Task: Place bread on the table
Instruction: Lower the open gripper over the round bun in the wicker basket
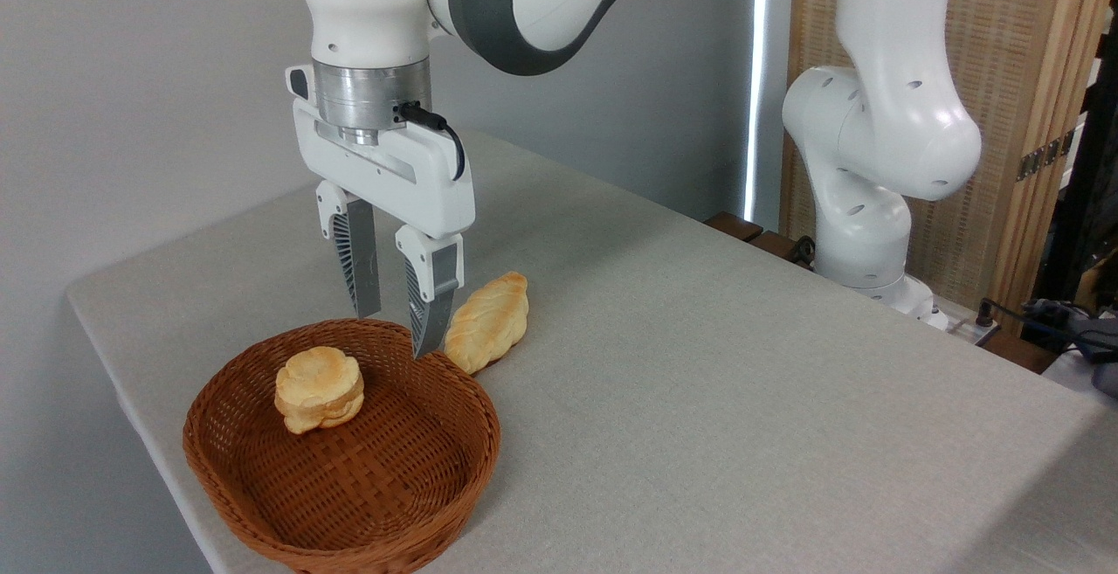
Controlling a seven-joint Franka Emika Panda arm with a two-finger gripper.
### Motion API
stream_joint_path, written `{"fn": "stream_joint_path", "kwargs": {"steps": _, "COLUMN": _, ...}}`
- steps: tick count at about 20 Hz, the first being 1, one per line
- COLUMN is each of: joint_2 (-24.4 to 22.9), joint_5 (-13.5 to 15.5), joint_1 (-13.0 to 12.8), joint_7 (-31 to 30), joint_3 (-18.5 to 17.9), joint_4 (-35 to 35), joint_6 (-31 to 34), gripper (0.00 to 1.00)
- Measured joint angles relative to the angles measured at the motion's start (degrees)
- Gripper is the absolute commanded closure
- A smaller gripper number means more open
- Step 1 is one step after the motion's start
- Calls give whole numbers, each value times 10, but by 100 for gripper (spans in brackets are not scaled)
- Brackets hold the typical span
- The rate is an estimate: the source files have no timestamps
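You see the bun [320, 388], golden, lobed and squat, sitting in the basket [262, 478] at lower left; the pincer [397, 325] hangs open and empty above it.

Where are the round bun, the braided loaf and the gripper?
round bun [320, 386]: fixed camera, its golden top
braided loaf [489, 321]: fixed camera, mid crust
gripper [396, 322]: fixed camera, between the fingertips
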State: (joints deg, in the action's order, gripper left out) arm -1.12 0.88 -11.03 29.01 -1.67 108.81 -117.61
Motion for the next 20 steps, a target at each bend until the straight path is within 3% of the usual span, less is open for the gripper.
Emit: {"fn": "stream_joint_path", "kwargs": {"steps": 20, "joint_2": -2, "joint_5": 0, "joint_1": 5, "joint_7": 0, "joint_3": 8, "joint_4": 1, "joint_6": 2, "gripper": 0}}
